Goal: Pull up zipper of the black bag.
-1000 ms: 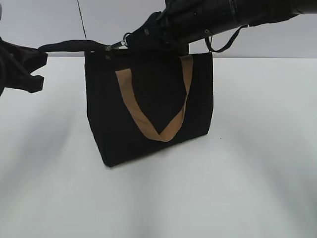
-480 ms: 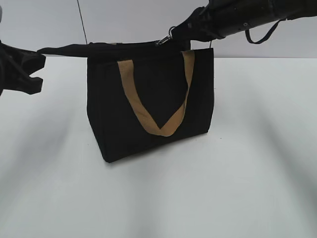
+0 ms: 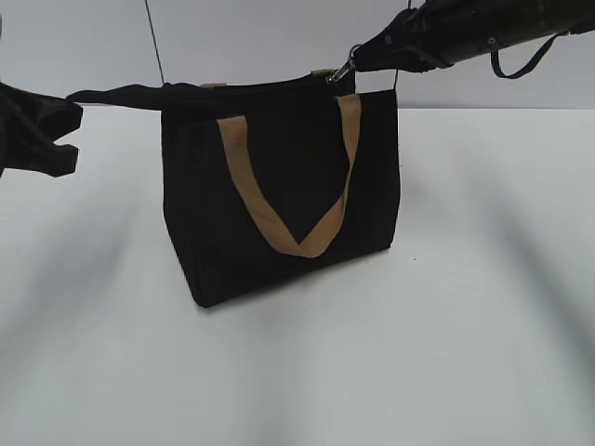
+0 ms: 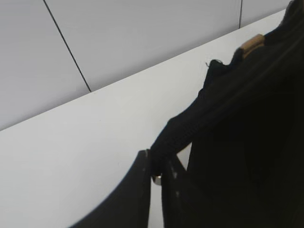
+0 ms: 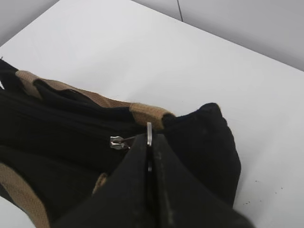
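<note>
bag: black fabric tote (image 3: 279,204), standing upright on the white table, one lower corner turned toward the exterior camera
handles: tan webbing; the near strap (image 3: 288,200) hangs down the front face in a V, a second strap (image 5: 90,99) lies along the far side of the top
zipper pull: small silver metal tab (image 5: 148,134), at the bag's right top corner, stretched up and to the right
top-edge tab: black fabric strip (image 3: 116,93) at the left end, stretched out taut to the left, level with the top

Both arms' bases (image 3: 576,14) off-frame.
</note>
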